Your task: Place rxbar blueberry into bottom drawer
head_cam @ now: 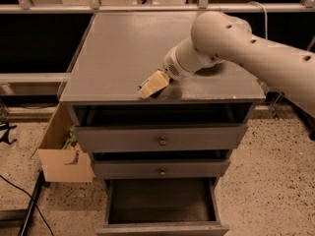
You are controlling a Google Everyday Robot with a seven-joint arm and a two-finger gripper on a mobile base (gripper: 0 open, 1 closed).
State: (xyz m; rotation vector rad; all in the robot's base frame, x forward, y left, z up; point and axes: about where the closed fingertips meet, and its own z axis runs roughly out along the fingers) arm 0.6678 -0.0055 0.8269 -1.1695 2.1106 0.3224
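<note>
My gripper (153, 84) shows as a tan wedge at the end of the big white arm (221, 36). It sits low over the front edge of the grey cabinet top (123, 48), near the middle. The rxbar blueberry does not show anywhere; no dark navy wrapper is in view on the top or in the drawers. The bottom drawer (160, 225) is pulled open below the gripper, and its dark inside looks empty.
Two shallower knobbed drawers (160, 140) sit above the bottom one, both slightly out. An open cardboard box (61, 156) stands on the floor left of the cabinet. A black cable (19, 195) runs over the speckled floor. A metal rail (147, 6) runs behind the cabinet.
</note>
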